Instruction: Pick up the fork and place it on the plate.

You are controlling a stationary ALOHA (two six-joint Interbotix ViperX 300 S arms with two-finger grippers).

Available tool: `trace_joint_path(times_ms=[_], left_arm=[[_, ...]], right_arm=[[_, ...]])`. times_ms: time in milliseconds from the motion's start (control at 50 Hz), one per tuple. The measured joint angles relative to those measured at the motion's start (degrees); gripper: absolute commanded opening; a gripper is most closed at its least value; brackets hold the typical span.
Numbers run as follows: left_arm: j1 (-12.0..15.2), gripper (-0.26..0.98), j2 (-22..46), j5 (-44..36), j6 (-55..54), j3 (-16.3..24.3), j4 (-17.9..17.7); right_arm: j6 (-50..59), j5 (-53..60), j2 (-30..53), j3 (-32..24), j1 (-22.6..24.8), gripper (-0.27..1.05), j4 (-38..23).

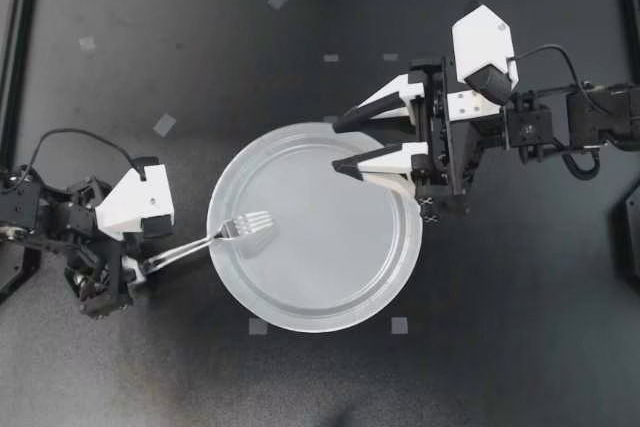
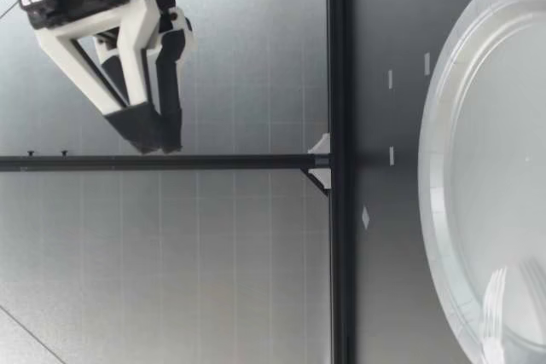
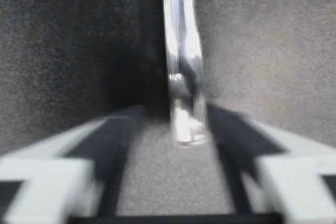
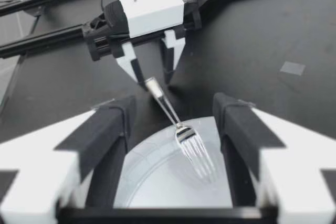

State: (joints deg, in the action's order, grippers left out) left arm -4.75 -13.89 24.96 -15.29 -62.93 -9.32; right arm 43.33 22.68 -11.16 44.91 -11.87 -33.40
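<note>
Bright even light, soft shadows, fork (image 1: 235,229) glinting

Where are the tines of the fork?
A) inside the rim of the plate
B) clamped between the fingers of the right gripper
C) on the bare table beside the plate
A: the top view shows the tines of the fork over the plate, the handle reaching past its rim toward my left gripper; my right gripper is open, holding nothing.
</note>
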Motion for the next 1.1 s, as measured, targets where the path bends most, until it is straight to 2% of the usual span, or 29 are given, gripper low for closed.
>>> trace_joint_path(times_ms=[1100], left_arm=[[-0.1, 0.60, 0.3, 0.8, 0.3, 0.7, 0.0]], right_arm=[[0.0, 0.4, 0.4, 0.0, -0.1, 0.61, -0.1]])
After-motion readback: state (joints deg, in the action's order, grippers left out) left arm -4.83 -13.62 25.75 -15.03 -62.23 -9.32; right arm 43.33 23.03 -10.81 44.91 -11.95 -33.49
